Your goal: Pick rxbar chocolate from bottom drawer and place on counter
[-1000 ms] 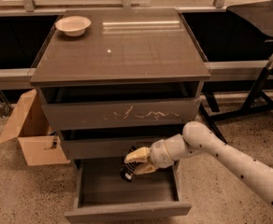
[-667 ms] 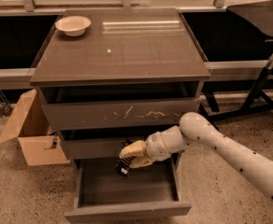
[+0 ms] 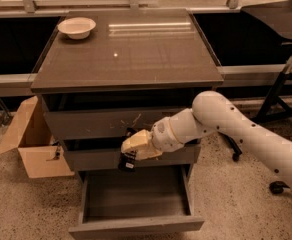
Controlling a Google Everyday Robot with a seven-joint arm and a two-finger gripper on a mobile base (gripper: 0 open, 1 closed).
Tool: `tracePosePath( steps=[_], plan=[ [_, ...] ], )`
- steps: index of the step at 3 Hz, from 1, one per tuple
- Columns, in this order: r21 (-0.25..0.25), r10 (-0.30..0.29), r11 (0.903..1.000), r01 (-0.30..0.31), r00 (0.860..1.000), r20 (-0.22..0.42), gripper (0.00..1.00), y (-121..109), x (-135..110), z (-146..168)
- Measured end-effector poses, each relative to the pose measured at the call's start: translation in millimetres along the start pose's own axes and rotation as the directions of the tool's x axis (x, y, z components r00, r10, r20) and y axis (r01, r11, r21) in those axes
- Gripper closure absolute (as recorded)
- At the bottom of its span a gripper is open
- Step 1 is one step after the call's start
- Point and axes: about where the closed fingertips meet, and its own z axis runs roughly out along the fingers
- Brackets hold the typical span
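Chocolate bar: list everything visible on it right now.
The chocolate bar is a small, flat, dark wrapped piece with faint light marks near its lower end. It hangs roughly upright, its middle pinched in the gripper, which sits in front of the middle drawer. The bar is lifted clear of the open bottom drawer, above its left-centre, and seems to touch only the gripper.

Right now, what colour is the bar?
Black bar, camera view, in the gripper by the middle drawer.
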Motion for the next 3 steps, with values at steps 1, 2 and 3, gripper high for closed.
tracePosePath(
  steps=[1, 2, 3],
  plan=[
    [-0.022, -0.095, 0.9954, 0.094, 0.994, -0.06, 1.0, -39.0, 4.0, -39.3],
    [-0.022, -0.095, 0.9954, 0.094, 0.994, -0.06, 1.0, -39.0, 4.0, -39.3],
    [-0.024, -0.141, 0.9899, 0.139, 0.986, -0.091, 1.0, -52.9, 13.0, -54.1]
  ],
)
